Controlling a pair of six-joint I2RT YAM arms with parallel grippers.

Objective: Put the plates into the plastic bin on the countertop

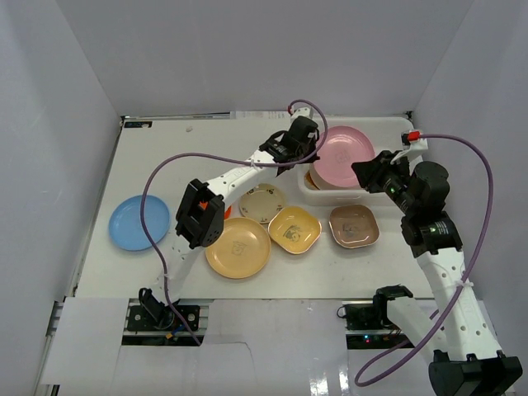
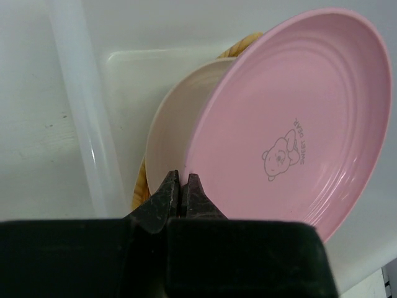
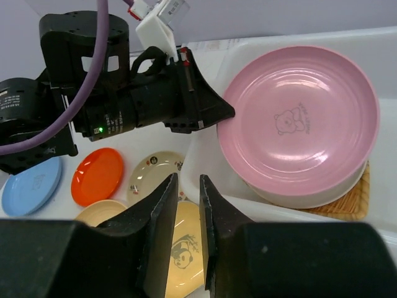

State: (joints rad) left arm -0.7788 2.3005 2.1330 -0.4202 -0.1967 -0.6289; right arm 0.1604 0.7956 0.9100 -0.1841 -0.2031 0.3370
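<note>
White countertop fills the centre of the top view, with white walls round it. Left arm runs from lower left up to upper centre. Right arm goes up the right side and bends in toward the bin.

White plastic bin sits at upper right of the countertop. Inside it:
- round pink plate with a bear print, held tilted over a cream plate
- orange-tan woven-look plate underneath, only its edge showing

Loose on the countertop in the top view:
- tan-yellow round plate, lower centre
- blue round plate, far left, well apart from the rest
- pinkish-brown rounded-square plate, just below the bin
- yellow rounded-square plate with a panda print, between the tan-yellow and pinkish-brown ones
- small cream patterned plate, just above the tan-yellow one
- orange-red round plate, mostly hidden under the left arm in the top view, clear at lower left of the right wrist view

Left gripper is pinched tight on the pink plate's left rim, over the bin's left end. Right gripper has a narrow gap between its fingers and holds nothing. It hangs above the bin, right of the pink plate in the top view.
</note>
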